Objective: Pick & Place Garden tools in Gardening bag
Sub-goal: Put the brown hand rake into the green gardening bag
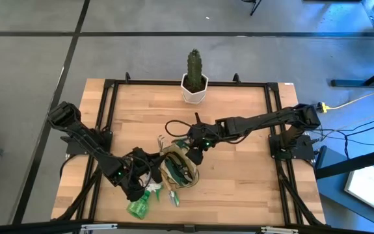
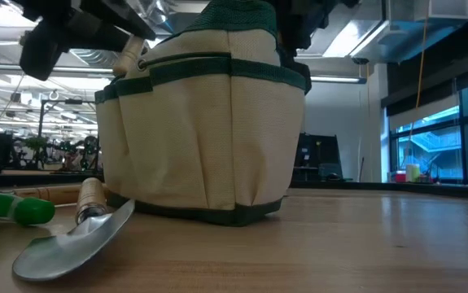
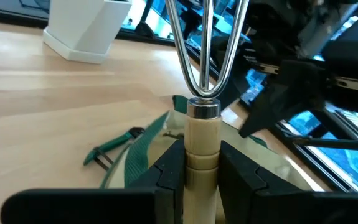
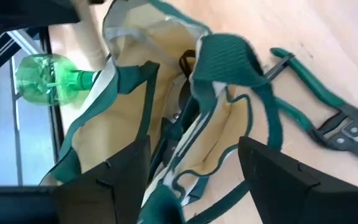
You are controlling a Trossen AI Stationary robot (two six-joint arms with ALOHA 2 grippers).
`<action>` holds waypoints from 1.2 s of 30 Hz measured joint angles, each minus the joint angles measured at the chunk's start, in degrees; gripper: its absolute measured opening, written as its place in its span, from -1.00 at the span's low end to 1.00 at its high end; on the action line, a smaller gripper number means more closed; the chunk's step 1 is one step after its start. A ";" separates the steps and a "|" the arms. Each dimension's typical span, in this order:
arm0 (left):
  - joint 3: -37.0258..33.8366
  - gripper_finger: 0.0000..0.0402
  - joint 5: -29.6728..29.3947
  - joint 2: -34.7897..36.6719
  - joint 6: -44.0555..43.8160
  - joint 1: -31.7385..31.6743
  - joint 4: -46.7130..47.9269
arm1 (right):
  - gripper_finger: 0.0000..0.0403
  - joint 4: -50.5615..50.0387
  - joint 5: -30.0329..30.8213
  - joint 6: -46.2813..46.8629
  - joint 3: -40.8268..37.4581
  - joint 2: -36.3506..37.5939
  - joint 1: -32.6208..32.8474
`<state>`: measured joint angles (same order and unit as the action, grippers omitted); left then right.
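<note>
The tan and green gardening bag (image 1: 179, 169) (image 2: 205, 130) stands on its base near the table's front middle, mouth up. My left gripper (image 1: 147, 174) (image 3: 202, 155) is at the bag's left side, shut on a wooden-handled silver fork (image 3: 202, 74). My right gripper (image 1: 192, 156) (image 4: 194, 168) hangs open over the bag's far rim (image 4: 191, 143), a finger on either side of it. Green-handled shears (image 4: 328, 106) lie flat on the table beyond the bag. A silver trowel (image 2: 71, 240) and the green spray bottle (image 1: 138, 207) (image 4: 42, 78) lie in front of it. My left gripper pinches the fork's wooden handle (image 3: 202, 146) between its two fingers, just below the metal collar (image 3: 202, 109). The fingers reach out almost level and cross the fork, whose tines point up above them. The fork is lifted clear, beside the bag's left rim. Whether my right gripper touches the bag's rim, I cannot tell.
A green cactus in a white pot (image 1: 194, 83) (image 3: 82, 28) stands at the table's far edge, middle. A dark cord (image 1: 173, 125) loops from my right arm's wrist, above the table. The table's right half is bare wood (image 1: 245, 175).
</note>
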<state>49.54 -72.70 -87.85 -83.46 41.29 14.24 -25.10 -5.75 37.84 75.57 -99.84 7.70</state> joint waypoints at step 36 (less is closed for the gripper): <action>-0.02 -0.69 2.60 -0.20 -1.18 -0.04 3.28 | -0.96 -4.20 -0.88 3.30 0.02 -1.61 -0.85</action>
<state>49.52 -70.10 -88.05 -84.64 41.25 17.52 -29.31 -6.63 41.15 75.59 -101.45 6.85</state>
